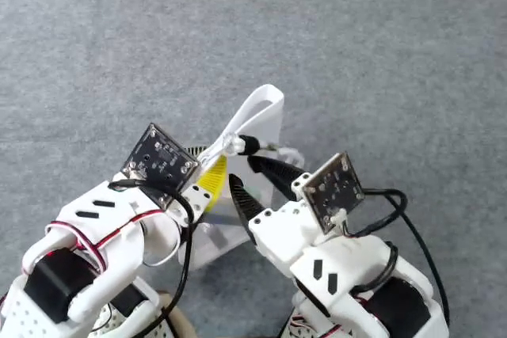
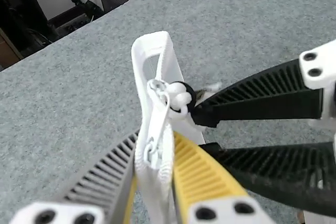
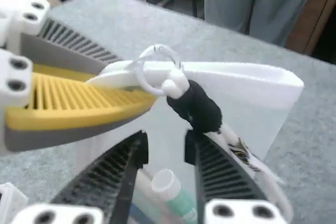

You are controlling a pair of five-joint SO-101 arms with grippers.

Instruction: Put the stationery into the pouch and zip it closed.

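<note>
Two grippers meet at the top of the pouch, so you're on the zip step, not loading. A white-capped tube already lies inside, seen thru the clear wall; can't tell if other stationery is in w/ it.

The pouch stands upright near the middle of the grey table, w/ its top strip lifted into a loop. Your left gripper is clenched on that zip strip near one end, grey finger one side, yellow the other, holding it taut.

Your right gripper is released, black fingers spread. The zip pull sits just past one fingertip, touching or nearly so, not btw the fingers.

Next move, as I judge it: shift the right gripper sideways and fwd so the pull sits btw the fingers, pinch it, then draw it along the strip while the left holds firm. The pull is small and dangly, so it could slip.

Pose: both arms reach fwd from the near edge, wrists side by side. Left angles in from its side, and right points up toward the pull.
</note>
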